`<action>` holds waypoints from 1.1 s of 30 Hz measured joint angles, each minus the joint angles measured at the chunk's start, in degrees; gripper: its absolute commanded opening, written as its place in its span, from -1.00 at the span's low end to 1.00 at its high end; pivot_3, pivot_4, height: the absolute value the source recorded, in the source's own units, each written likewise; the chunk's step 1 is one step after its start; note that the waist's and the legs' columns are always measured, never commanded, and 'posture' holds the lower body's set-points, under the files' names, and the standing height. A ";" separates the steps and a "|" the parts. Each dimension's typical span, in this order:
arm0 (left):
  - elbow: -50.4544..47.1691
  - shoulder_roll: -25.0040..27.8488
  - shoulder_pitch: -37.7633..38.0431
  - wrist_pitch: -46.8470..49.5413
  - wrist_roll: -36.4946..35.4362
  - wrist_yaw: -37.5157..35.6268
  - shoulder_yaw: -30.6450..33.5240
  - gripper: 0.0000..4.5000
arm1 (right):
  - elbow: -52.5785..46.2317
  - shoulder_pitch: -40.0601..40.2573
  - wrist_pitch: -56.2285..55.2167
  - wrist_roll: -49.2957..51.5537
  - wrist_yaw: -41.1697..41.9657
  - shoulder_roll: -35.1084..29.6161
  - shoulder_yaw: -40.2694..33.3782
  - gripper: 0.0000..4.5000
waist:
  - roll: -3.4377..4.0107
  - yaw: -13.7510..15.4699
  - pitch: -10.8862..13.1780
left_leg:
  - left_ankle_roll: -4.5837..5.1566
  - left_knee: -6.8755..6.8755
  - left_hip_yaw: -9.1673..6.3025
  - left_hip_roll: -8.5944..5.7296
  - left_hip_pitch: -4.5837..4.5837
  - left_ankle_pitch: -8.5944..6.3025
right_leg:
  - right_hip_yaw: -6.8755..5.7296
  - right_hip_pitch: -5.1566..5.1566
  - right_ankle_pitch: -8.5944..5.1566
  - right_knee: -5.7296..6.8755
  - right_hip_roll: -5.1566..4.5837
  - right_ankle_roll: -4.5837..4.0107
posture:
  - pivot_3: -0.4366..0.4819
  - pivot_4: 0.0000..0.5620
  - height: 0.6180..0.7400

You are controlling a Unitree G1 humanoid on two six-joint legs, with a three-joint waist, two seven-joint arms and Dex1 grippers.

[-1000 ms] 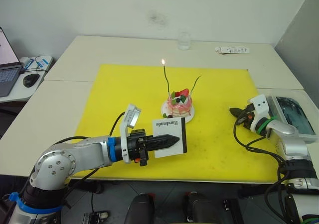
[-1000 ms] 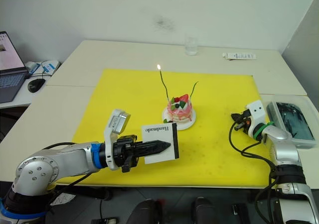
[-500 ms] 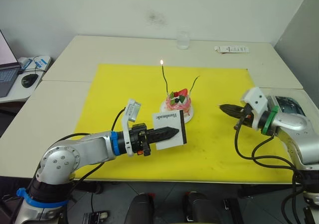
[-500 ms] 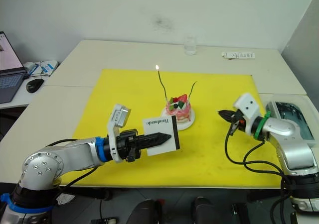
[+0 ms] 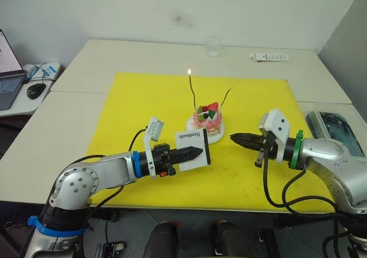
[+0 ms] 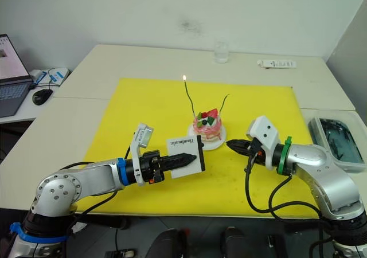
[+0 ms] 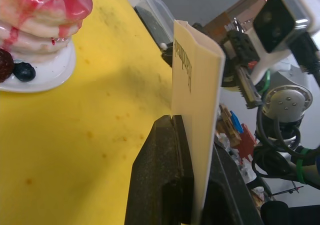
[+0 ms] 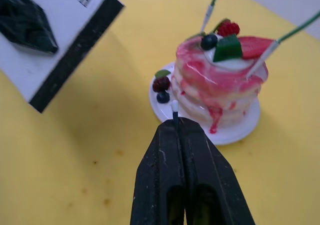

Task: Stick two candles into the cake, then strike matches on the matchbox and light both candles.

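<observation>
From the head cameras, the small round pink layered cake (image 6: 207, 126) on its white plate sits mid-way across the yellow mat (image 6: 143, 106) on the pale tabletop (image 6: 114, 60), with two thin green wire-like candles standing in it: the taller one (image 6: 188, 94) carries a flame, the shorter curved one (image 6: 223, 102) is unlit. The left gripper (image 6: 184, 159) holds the flat white "Handmade" matchbox (image 6: 186, 156) upright just in front of the cake, and the right gripper (image 6: 234, 145) points toward it from beside the plate. In the left wrist view the black fingers (image 7: 165, 185) are clenched on the box's lower edge. In the right wrist view the fingers (image 8: 172, 155) are pressed together on a short dark match (image 8: 174, 108), its pale head poking out. To strike well, I judge the head should be dragged briskly along the black strip (image 8: 75, 60) while the box is held rigid, clear of the cake.
</observation>
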 measured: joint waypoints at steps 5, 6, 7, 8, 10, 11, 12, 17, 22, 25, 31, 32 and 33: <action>1.78 -3.39 -3.42 -0.12 1.13 2.17 0.00 -1.00 | -3.03 -5.52 -0.11 -0.93 0.20 -0.67 3.29 -0.99 | -0.01 -0.01 0.00 | 0.00 0.04 0.03 -0.03 0.02 0.01 | -0.01 0.04 0.03 -0.02 0.00 0.01 | -0.05 -0.47 1.00; 2.28 -3.85 -3.89 -0.12 1.24 2.57 0.00 -1.00 | -3.54 -6.58 -0.10 -1.15 0.12 -0.68 4.05 -0.99 | -0.01 -0.01 0.00 | 0.00 0.04 0.04 -0.04 0.02 0.01 | -0.01 0.04 0.03 -0.03 0.00 0.02 | -0.05 -0.47 1.00; 2.63 -4.34 -4.25 -0.11 1.36 2.88 0.05 -1.00 | -3.94 -7.26 -0.11 -1.42 0.02 -0.68 4.65 -0.99 | -0.01 0.00 0.00 | 0.00 0.03 0.04 -0.04 0.00 0.00 | 0.00 0.04 0.04 -0.08 -0.01 0.03 | -0.05 -0.47 1.00; 2.67 -4.78 -4.42 -0.09 1.40 3.20 0.06 -1.00 | -4.05 -7.66 -0.11 -1.82 -0.16 -0.68 5.27 -0.99 | -0.02 0.01 0.00 | 0.00 0.03 0.05 -0.04 -0.02 0.00 | 0.00 0.04 0.05 -0.10 -0.01 0.05 | -0.05 -0.47 1.00; 2.77 -4.99 -4.76 0.02 1.41 3.70 0.07 -1.00 | -4.04 -8.42 -0.11 -3.12 -0.72 -0.69 6.59 -0.99 | -0.02 0.01 0.01 | 0.00 0.01 0.03 -0.04 -0.07 0.00 | 0.01 0.02 0.07 -0.11 -0.03 0.11 | -0.05 -0.47 1.00; 2.78 -5.04 -4.81 0.02 1.41 3.72 0.08 -1.00 | -4.02 -8.53 -0.11 -3.25 -0.79 -0.70 6.65 -0.99 | -0.02 0.01 0.01 | 0.00 0.01 0.01 -0.03 -0.08 0.00 | 0.01 0.02 0.07 -0.10 -0.03 0.12 | -0.05 -0.47 1.00; 2.78 -5.20 -4.81 0.04 1.41 3.74 0.08 -1.00 | -4.01 -8.81 -0.17 -3.62 -0.81 -0.75 6.84 -0.99 | -0.02 0.02 0.01 | 0.00 -0.01 0.00 -0.03 -0.08 0.00 | 0.01 0.02 0.08 -0.10 -0.02 0.14 | -0.05 -0.47 1.00; 2.77 -6.19 -4.81 0.12 1.33 3.81 0.11 -1.00 | -3.69 -9.33 -1.98 -6.48 -0.34 -2.31 8.35 -0.99 | -0.02 0.02 0.01 | 0.00 -0.02 -0.04 -0.01 -0.06 0.00 | -0.04 0.02 0.05 -0.06 -0.01 0.11 | -0.05 -0.47 1.00; 2.73 -6.38 -4.81 0.21 0.95 3.81 0.46 -1.00 | -2.36 -11.80 -2.66 -7.95 0.79 -2.38 9.14 -0.99 | -0.02 -0.01 0.01 | 0.00 0.01 -0.03 -0.02 -0.04 0.00 | -0.03 0.03 0.03 -0.05 -0.01 0.07 | -0.05 -0.47 1.00; 2.73 -6.42 -4.80 0.25 0.92 3.81 0.51 -1.00 | -2.30 -12.37 -2.79 -8.22 1.45 -2.38 9.86 -0.99 | -0.02 0.01 0.01 | 0.00 0.01 -0.02 -0.03 -0.05 0.00 | -0.02 0.03 0.03 -0.06 -0.02 0.06 | -0.05 -0.47 1.00; 2.74 -6.57 -4.80 0.30 0.91 3.90 0.54 -1.00 | -2.24 -12.80 -2.99 -9.02 1.83 -2.35 10.88 -0.99 | -0.02 0.02 0.01 | 0.00 0.01 -0.03 -0.02 -0.06 0.00 | -0.02 0.03 0.04 -0.07 -0.02 0.07 | -0.05 -0.47 1.00; 2.74 -6.62 -4.80 0.30 0.91 3.93 0.54 -1.00 | -2.23 -12.80 -3.11 -9.36 1.94 -2.35 10.93 -0.99 | -0.02 0.02 0.01 | 0.00 0.00 -0.03 -0.02 -0.05 0.00 | -0.03 0.03 0.04 -0.06 -0.02 0.07 | -0.05 -0.47 1.00; 2.74 -6.63 -4.80 0.31 0.91 3.93 0.54 -1.00 | -2.23 -12.80 -3.20 -9.50 2.05 -2.35 10.95 -0.99 | -0.02 0.02 0.01 | 0.00 0.00 -0.03 -0.02 -0.05 0.00 | -0.03 0.03 0.04 -0.06 -0.02 0.07 | -0.05 -0.47 1.00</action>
